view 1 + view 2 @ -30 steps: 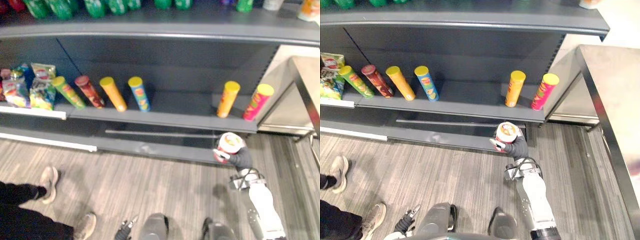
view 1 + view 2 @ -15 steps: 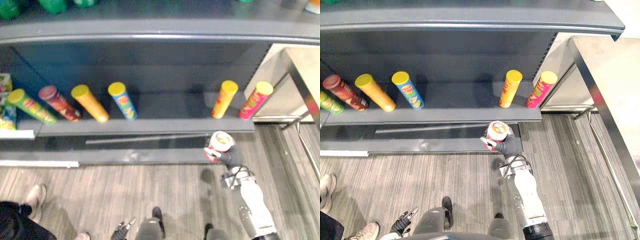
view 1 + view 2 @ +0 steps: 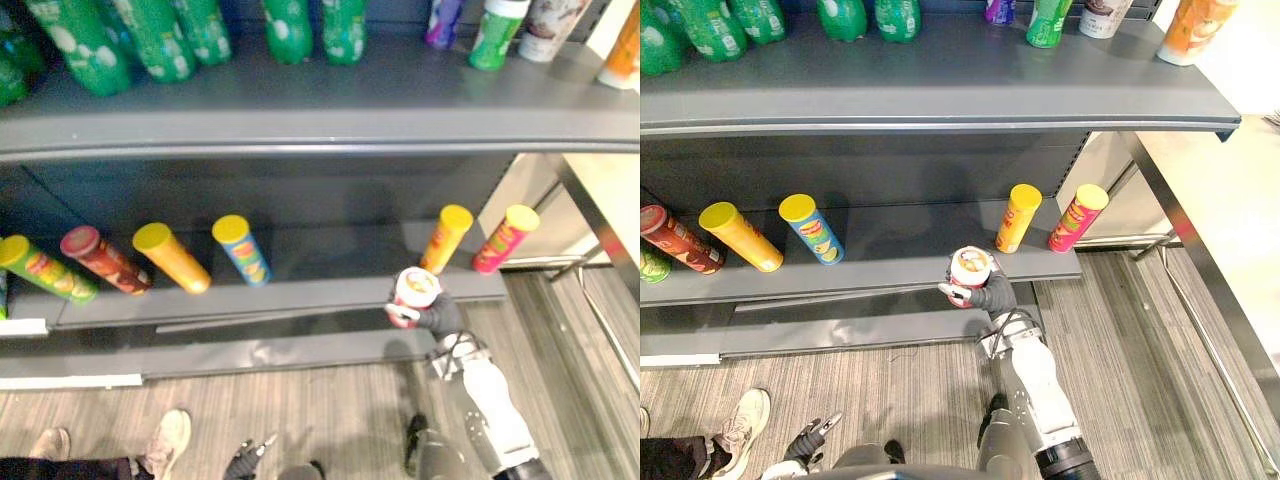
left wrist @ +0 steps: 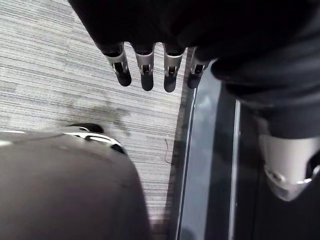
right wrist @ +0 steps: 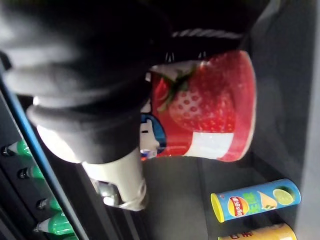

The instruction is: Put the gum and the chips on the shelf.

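A red and white tub [image 3: 414,290] with a strawberry picture [image 5: 210,110] is upright in my right hand [image 3: 438,318], whose fingers are shut round it. The tub is level with the front edge of the middle shelf [image 3: 300,295], just in front of an orange-yellow chip can [image 3: 445,238]. A blue chip can [image 5: 255,200] stands further along the shelf. My left hand [image 4: 145,70] hangs low over the grey floor, fingers straight and holding nothing.
Green [image 3: 45,268], red [image 3: 100,258], yellow [image 3: 170,256], blue [image 3: 240,248] and pink [image 3: 503,238] chip cans stand on the middle shelf. Green bottles [image 3: 150,40] line the upper shelf. A metal table [image 3: 1220,220] stands at the right. A person's shoe [image 3: 165,440] is on the floor at lower left.
The camera has moved nearer the shelves and now takes in the upper shelf. My right hand has carried the tub a short way near the middle shelf's edge.
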`<state>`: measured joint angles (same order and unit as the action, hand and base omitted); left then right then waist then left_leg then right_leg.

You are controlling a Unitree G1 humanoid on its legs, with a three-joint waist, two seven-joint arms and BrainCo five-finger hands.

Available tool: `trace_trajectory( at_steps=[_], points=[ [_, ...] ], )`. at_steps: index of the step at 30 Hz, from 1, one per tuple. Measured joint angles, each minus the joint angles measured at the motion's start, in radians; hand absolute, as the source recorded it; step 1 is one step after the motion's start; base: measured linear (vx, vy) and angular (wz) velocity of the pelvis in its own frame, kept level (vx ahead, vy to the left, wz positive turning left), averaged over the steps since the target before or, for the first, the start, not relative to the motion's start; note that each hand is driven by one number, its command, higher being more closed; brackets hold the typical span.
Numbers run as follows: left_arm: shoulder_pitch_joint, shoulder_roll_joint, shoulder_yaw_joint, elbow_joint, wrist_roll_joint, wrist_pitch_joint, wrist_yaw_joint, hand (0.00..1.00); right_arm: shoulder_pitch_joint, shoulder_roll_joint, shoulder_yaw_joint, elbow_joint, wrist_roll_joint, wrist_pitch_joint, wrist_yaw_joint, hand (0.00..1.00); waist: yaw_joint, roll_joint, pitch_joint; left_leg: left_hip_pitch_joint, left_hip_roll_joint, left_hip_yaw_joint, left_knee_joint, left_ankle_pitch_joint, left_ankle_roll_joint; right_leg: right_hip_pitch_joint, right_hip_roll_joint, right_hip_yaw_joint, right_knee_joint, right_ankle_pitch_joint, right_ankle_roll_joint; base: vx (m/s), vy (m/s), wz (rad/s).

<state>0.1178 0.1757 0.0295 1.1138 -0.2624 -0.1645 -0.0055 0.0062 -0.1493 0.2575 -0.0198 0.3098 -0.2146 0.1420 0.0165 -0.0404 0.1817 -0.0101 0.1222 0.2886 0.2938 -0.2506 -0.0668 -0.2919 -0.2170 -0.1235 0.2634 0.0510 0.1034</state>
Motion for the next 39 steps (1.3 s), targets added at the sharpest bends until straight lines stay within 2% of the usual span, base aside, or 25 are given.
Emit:
trace_trajectory(
  at_steps=[2,4,7,10,13,17,18,19,25,33,39],
  points=[
    [-0.003,-0.012,0.011,0.002,0.000,0.000,-0.001,0.00,-0.004,-0.011,-0.007,0.000,0.000,0.004,-0.002,1.00,0.011,0.022,0.006,-0.016,0.041,-0.003,0.006,-0.007,-0.012,0.010,0.042,-0.018,-0.051,-0.002,-0.001,0.05,-0.274,-0.15],
    [-0.007,-0.018,0.014,0.003,-0.001,0.000,-0.001,0.00,-0.003,-0.041,-0.011,0.000,0.002,0.006,-0.002,1.00,0.002,0.040,0.017,-0.017,0.066,-0.025,-0.010,-0.010,-0.032,0.033,0.071,-0.049,-0.077,0.000,-0.003,-0.02,-0.186,0.17],
    [-0.008,-0.020,0.020,0.019,-0.006,0.000,-0.002,0.00,-0.001,-0.057,-0.006,-0.006,0.006,0.006,0.003,1.00,-0.001,0.042,0.017,0.001,0.092,-0.045,-0.051,0.002,-0.058,0.092,0.105,-0.085,-0.157,0.019,-0.019,-0.07,-0.123,0.22],
    [-0.008,-0.027,0.054,0.020,-0.004,0.001,-0.002,0.00,0.007,-0.047,0.008,-0.008,0.006,0.006,0.021,1.00,0.004,0.040,0.014,-0.002,0.098,-0.054,-0.091,0.031,-0.062,0.142,0.122,-0.100,-0.290,0.087,-0.031,-0.05,-0.062,0.11],
    [-0.008,-0.037,0.061,0.020,0.000,0.002,0.000,0.00,0.023,-0.047,0.020,-0.006,0.007,0.009,0.023,1.00,0.015,0.046,0.011,-0.003,0.081,-0.053,-0.138,0.062,-0.067,0.157,0.122,-0.100,-0.371,0.137,-0.031,-0.01,-0.012,0.02],
    [-0.007,-0.057,0.093,0.021,0.006,0.003,-0.001,0.00,0.039,-0.046,0.019,-0.004,0.015,0.015,0.022,1.00,0.014,0.065,-0.006,0.017,0.075,-0.052,-0.174,0.077,-0.070,0.160,0.126,-0.098,-0.372,0.136,-0.032,0.03,0.002,-0.02],
    [-0.007,-0.056,0.093,0.021,0.010,0.003,-0.001,0.00,0.041,-0.046,0.019,-0.004,0.015,0.015,0.022,1.00,0.013,0.064,-0.008,0.019,0.074,-0.052,-0.179,0.078,-0.070,0.159,0.125,-0.097,-0.372,0.136,-0.032,0.00,0.000,0.00],
    [-0.014,-0.056,0.093,0.029,0.009,0.014,0.000,0.00,0.099,-0.030,0.025,0.027,0.015,0.020,0.022,1.00,0.015,0.060,-0.034,0.066,0.051,-0.051,-0.225,0.086,-0.065,0.185,0.111,-0.094,-0.378,0.139,-0.035,0.00,0.000,0.00],
    [-0.014,-0.056,0.093,0.029,0.010,0.014,0.000,0.00,0.099,-0.030,0.020,0.029,0.015,0.020,0.022,1.00,0.014,0.060,-0.034,0.067,0.051,-0.051,-0.225,0.086,-0.065,0.186,0.111,-0.093,-0.377,0.139,-0.035,0.00,0.000,0.00],
    [-0.012,-0.054,0.095,0.037,0.087,0.022,-0.021,0.00,0.081,-0.040,-0.104,0.090,0.013,0.033,0.011,1.00,0.015,0.061,-0.049,0.110,0.048,-0.041,-0.242,0.090,-0.064,0.216,0.108,-0.090,-0.378,0.138,-0.033,0.00,0.002,-0.01],
    [-0.006,-0.053,0.096,0.038,0.113,0.024,-0.040,0.00,0.028,-0.054,-0.091,0.118,-0.005,0.039,0.013,1.00,0.016,0.061,-0.055,0.132,0.048,-0.039,-0.259,0.097,-0.063,0.233,0.106,-0.096,-0.378,0.136,-0.031,0.00,0.000,0.00]
  ],
)
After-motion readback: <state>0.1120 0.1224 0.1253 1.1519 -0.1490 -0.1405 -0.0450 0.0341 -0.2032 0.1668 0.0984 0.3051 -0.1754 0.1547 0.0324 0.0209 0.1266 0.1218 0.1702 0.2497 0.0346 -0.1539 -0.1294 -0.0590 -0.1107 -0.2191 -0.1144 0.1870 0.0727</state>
